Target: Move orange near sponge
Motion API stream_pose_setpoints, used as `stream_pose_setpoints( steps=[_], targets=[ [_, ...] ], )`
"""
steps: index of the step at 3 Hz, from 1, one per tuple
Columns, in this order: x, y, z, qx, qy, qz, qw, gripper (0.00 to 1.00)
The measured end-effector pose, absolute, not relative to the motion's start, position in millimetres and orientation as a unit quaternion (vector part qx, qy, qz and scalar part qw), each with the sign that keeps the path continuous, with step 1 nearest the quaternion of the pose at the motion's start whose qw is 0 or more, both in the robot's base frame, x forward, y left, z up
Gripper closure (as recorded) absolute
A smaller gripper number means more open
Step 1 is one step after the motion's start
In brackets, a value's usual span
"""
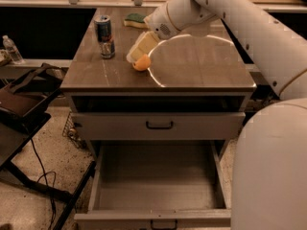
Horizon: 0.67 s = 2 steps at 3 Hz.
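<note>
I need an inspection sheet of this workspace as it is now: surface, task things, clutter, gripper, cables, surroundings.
Surface: brown tabletop, with a bright arc of glare.
Job's things: orange on the tabletop, left of the middle; sponge at the back edge, apart from the orange.
Clutter: can upright, left of the orange.
Gripper: gripper right at the orange, above it; contact cannot be told.
Cables: black cable on the floor at left.
Surroundings: bottom drawer pulled open; upper drawer closed; bottle at far left.
</note>
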State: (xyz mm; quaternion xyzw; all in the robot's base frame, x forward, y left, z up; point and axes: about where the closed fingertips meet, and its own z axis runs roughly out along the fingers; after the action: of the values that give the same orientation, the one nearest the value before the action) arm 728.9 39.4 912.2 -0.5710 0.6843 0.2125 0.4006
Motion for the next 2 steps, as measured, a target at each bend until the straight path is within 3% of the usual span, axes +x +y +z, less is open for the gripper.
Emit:
stream_pose_setpoints(
  steps=[2],
  targets=[
    [728,24,871,-0.592,0.673,0.21,0.391,0.0]
  ],
)
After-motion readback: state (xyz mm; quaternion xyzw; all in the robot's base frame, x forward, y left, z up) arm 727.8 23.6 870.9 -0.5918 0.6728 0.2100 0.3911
